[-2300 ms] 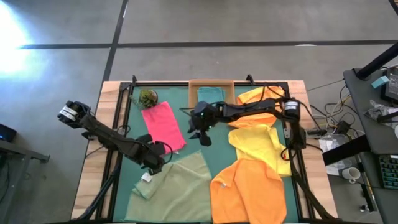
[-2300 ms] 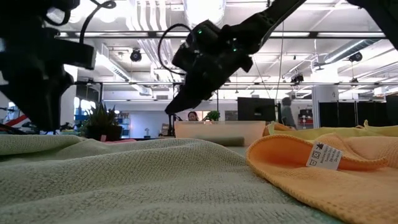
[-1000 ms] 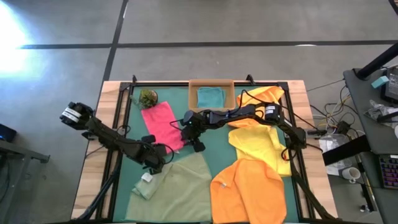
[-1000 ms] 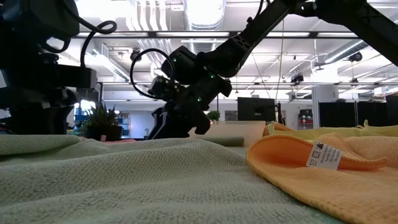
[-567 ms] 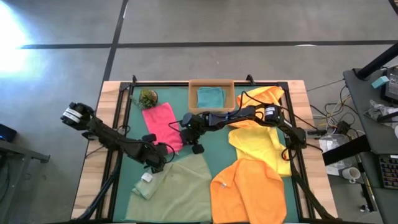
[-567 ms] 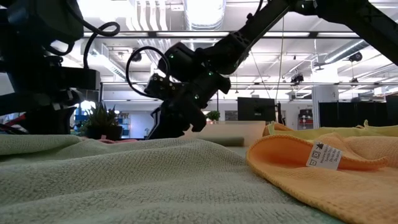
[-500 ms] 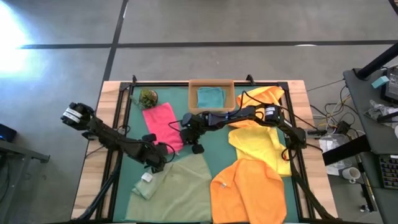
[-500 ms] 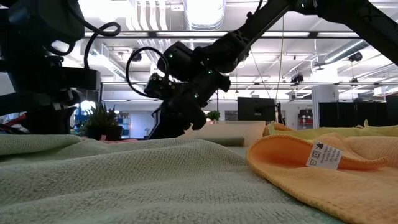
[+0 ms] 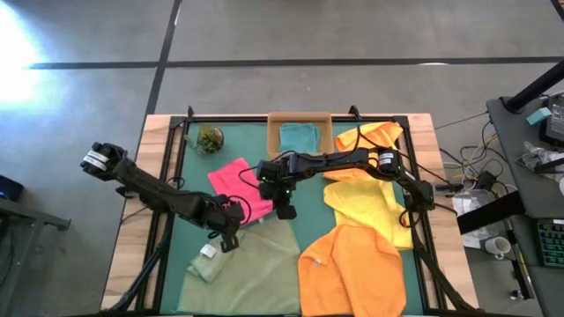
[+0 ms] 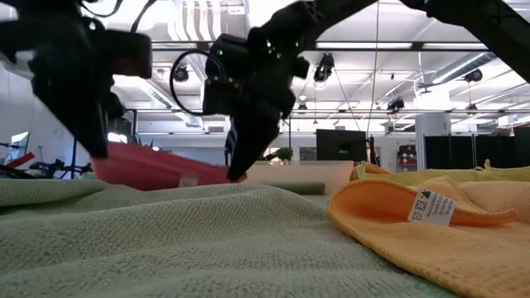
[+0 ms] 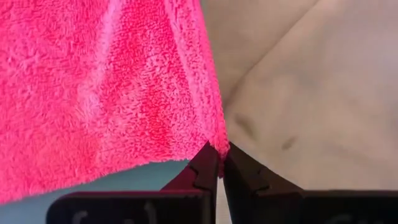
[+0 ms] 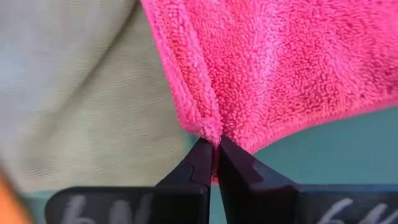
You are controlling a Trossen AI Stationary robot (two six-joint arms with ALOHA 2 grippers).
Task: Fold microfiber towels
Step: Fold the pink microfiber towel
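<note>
Green matting [image 9: 308, 216] underneath, both grippers pinch the hot pink towel's [image 9: 231, 178] near corners: left gripper [image 11: 219, 163], right gripper [image 12: 215, 148]. Each bite looks thin; an uneven lift would probably tug one corner free.

Left gripper [image 9: 231, 214] and right gripper [image 9: 284, 199] both clamped tight (fingertips pressed together), arms converging mid-table.
</note>
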